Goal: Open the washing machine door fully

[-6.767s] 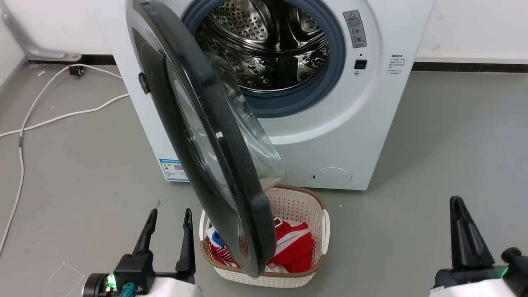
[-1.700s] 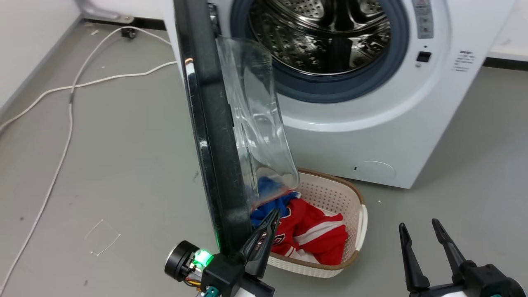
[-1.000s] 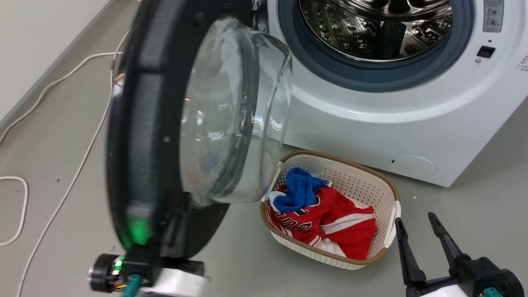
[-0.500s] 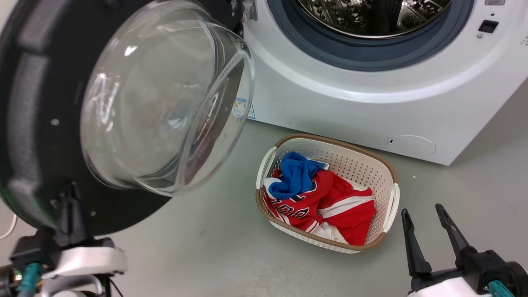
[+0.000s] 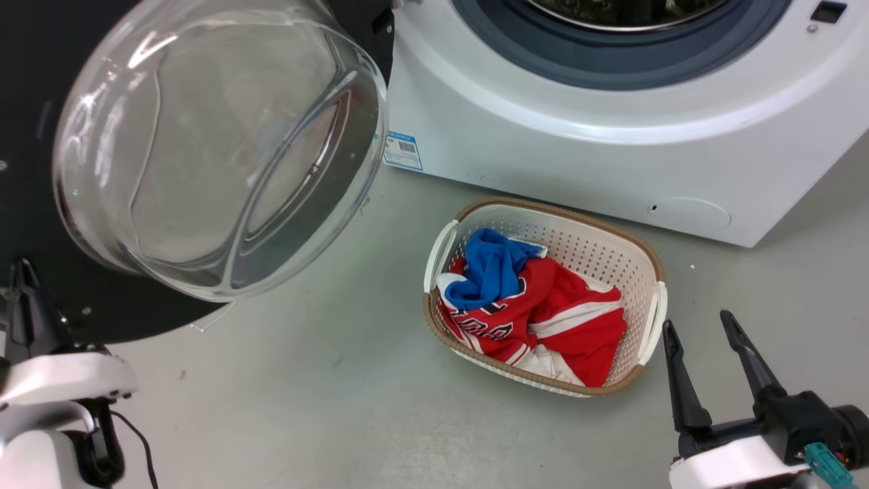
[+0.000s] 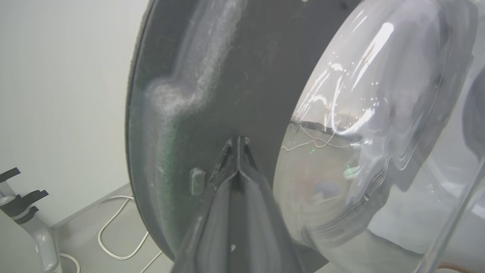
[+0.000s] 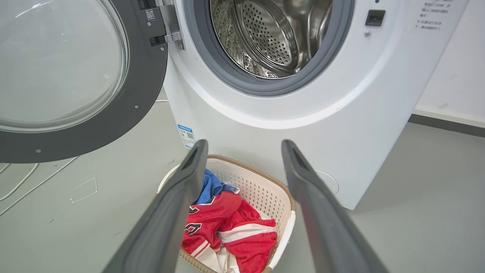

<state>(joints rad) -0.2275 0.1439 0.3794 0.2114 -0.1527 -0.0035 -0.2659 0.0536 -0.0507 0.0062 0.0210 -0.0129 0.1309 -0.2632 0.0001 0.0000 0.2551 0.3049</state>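
Pressing on the washing machine door (image 6: pixel 212 94), your left gripper (image 6: pixel 238 144) was pinched closed to shove it wider; your right gripper (image 7: pixel 243 144) hung spread, idle.

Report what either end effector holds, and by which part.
Nothing is held. The left end effector is shut, tips against the door's black inner rim; the right end effector is open and empty.
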